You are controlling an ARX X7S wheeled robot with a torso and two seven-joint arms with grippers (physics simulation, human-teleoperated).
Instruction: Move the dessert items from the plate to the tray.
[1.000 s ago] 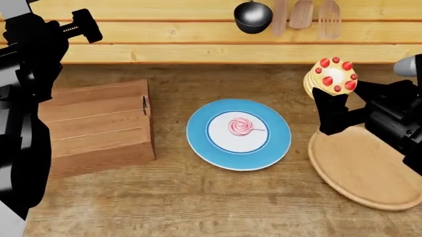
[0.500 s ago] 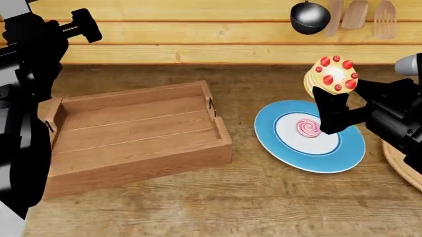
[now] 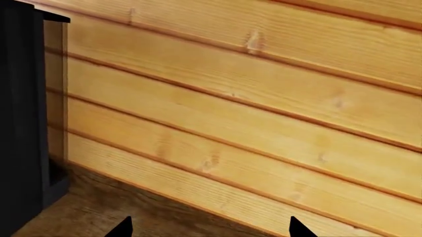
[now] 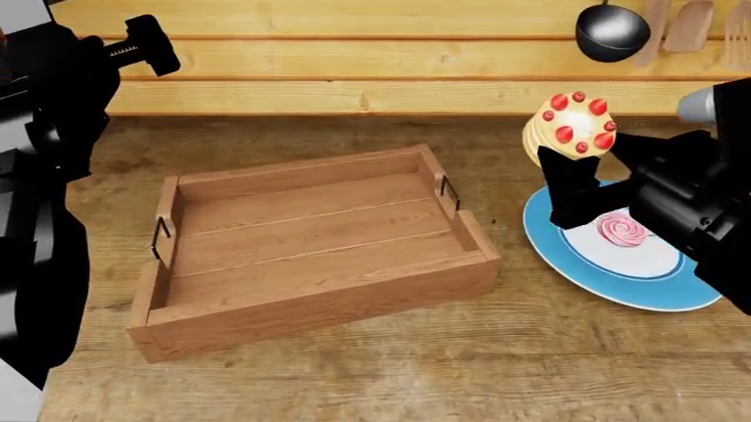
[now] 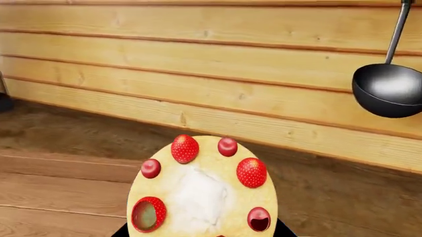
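My right gripper (image 4: 571, 154) is shut on the yellow-and-cream layer cake with red strawberries (image 4: 572, 125) and holds it in the air above the left rim of the blue plate (image 4: 551, 242). The cake fills the lower middle of the right wrist view (image 5: 201, 190), between the jaws. The pink-and-white swirl lollipop (image 4: 622, 229) lies on the plate's white centre. The brown wooden tray (image 4: 305, 246) with black end handles sits empty at the middle left. My left gripper (image 3: 207, 229) is open, raised at the far left, facing the wooden wall.
A plank wall (image 4: 352, 70) runs along the back of the wooden table. A black ladle (image 4: 610, 31) and wooden utensils hang at the upper right. A dark upright object (image 3: 23, 118) stands by the wall in the left wrist view.
The view has shifted left: tray, plate and lollipop have slid right in the head view, and the round wooden plate has left the frame. The cake stays in my right gripper.
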